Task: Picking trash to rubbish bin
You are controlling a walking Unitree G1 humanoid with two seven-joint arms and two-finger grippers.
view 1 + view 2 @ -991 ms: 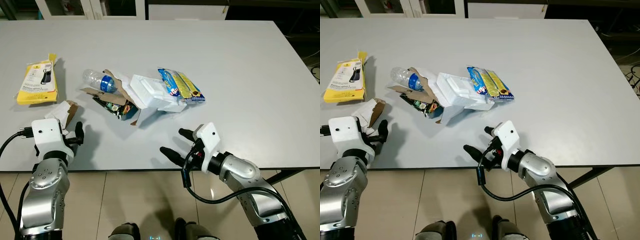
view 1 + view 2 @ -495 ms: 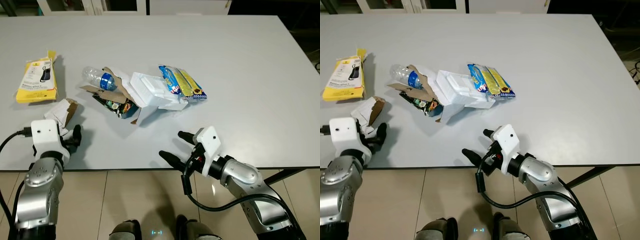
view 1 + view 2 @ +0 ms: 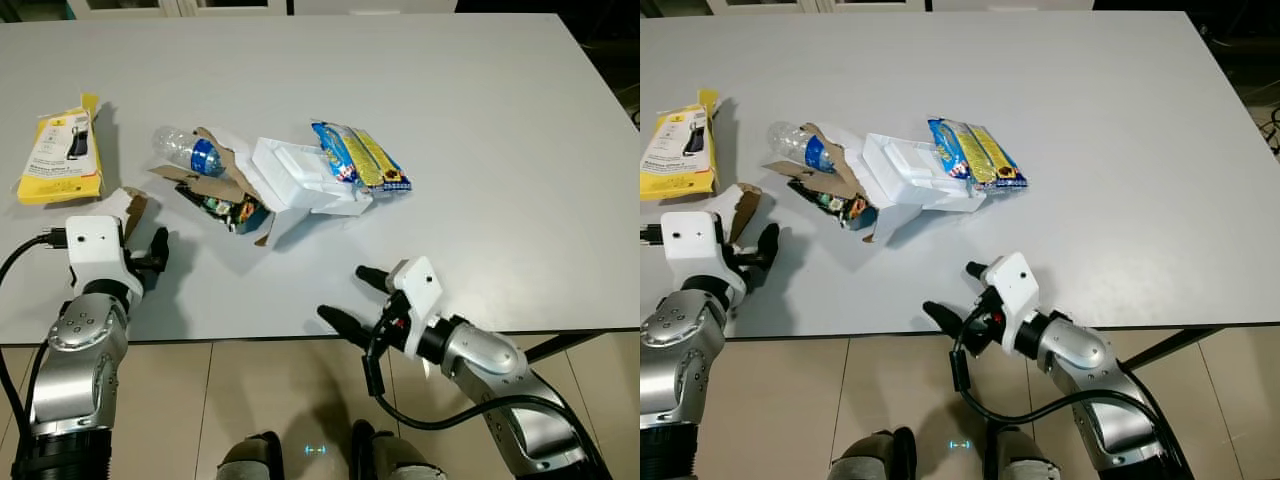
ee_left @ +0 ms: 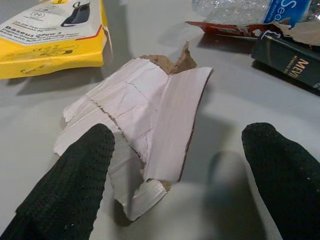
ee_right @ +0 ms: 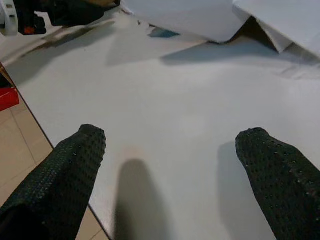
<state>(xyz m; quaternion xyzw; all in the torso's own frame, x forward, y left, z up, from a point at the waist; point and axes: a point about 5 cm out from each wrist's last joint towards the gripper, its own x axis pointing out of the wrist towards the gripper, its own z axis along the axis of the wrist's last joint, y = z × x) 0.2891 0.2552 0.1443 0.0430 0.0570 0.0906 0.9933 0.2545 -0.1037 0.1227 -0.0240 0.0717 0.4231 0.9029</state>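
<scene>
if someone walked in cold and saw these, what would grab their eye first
Probably the heap of trash mid-table: a white foam box with a crushed plastic bottle and torn cardboard on its left, and a blue and yellow snack wrapper on its right. Next, the left gripper, fingers open by a torn white card scrap at the near-left edge, and a yellow package at far left.

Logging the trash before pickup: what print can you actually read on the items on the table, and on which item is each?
"MEVI", cut off at the picture's edge: on the dark green carton.
"Sea", partial: on the blue label of the plastic bottle.
Yellow package: small lines of print, mostly too blurred to read.
Blue and yellow snack wrapper: lettering too small to read.
</scene>
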